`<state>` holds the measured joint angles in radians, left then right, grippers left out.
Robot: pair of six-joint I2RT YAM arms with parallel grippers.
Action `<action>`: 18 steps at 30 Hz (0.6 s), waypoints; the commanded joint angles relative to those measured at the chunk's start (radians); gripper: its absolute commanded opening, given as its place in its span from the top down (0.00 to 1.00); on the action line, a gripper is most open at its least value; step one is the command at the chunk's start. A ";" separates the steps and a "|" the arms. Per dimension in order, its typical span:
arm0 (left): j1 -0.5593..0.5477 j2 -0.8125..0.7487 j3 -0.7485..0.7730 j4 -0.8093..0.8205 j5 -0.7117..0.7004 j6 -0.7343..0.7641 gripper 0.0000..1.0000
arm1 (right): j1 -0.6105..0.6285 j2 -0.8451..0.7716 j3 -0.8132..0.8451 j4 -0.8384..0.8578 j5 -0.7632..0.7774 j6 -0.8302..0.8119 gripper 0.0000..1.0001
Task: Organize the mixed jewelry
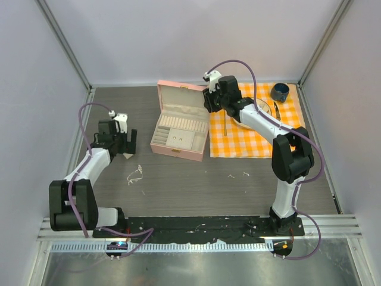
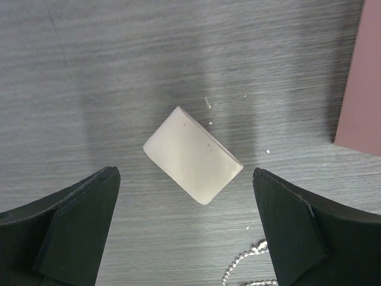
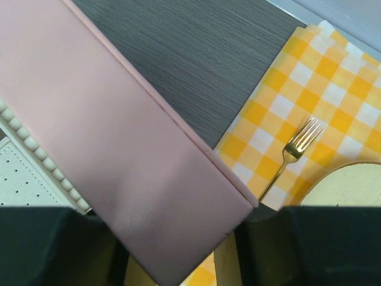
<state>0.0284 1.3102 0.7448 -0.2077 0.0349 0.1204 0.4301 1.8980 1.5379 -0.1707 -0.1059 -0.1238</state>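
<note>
Two arms share a dark worktop (image 1: 196, 190). The left gripper (image 1: 124, 146) hangs with jaws spread wide over a small pale block (image 2: 193, 155) lying toward the left edge, touching nothing

A little nearer the near edge lies the thin silvery chain (image 1: 136, 175), loosely bunched. A few tiny pale bits (image 1: 231, 176) are scattered well apart from it, right of the middle

Toward the far edge, the right gripper (image 1: 208, 102) has its jaws clamped on the raised lid (image 3: 149, 155) of the pink case (image 1: 177, 151), which stands open near the middle of the worktop. By the far right corner a yellow checked cloth (image 1: 250, 143) carries a gold fork (image 3: 294, 152), a plate (image 3: 351, 185) and a dark cup (image 1: 280, 92)

The chain looks almost weightless and wholly limp, likely to slump, trail and snag. The surest hold seems to be the bunched part where strands cross, with jaws coming straight down to the worktop

The block appears light and firm, with flat faces. It lies askew to the jaws, so a turn of the wrist would let them close across its two long sides

The pale bits are so small they may skid away under a closing pinch
</note>
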 commanded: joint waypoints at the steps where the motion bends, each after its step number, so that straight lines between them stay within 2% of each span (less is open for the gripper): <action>1: -0.010 0.047 0.045 -0.030 -0.066 -0.116 0.00 | -0.008 -0.025 -0.009 -0.049 0.051 0.026 0.76; 6: -0.018 0.148 0.073 -0.047 -0.119 -0.171 0.00 | -0.008 -0.017 -0.001 -0.049 0.048 0.027 0.76; 9: -0.051 0.194 0.082 -0.026 -0.102 -0.191 0.00 | -0.007 -0.013 0.007 -0.049 0.048 0.029 0.76; 18: -0.050 0.284 0.105 0.018 -0.069 -0.222 0.00 | -0.004 -0.011 0.005 -0.058 0.049 0.016 0.77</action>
<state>-0.0216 1.5753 0.8139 -0.2367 -0.0402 -0.0750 0.4301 1.8980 1.5383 -0.1715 -0.1059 -0.1242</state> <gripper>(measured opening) 0.996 0.377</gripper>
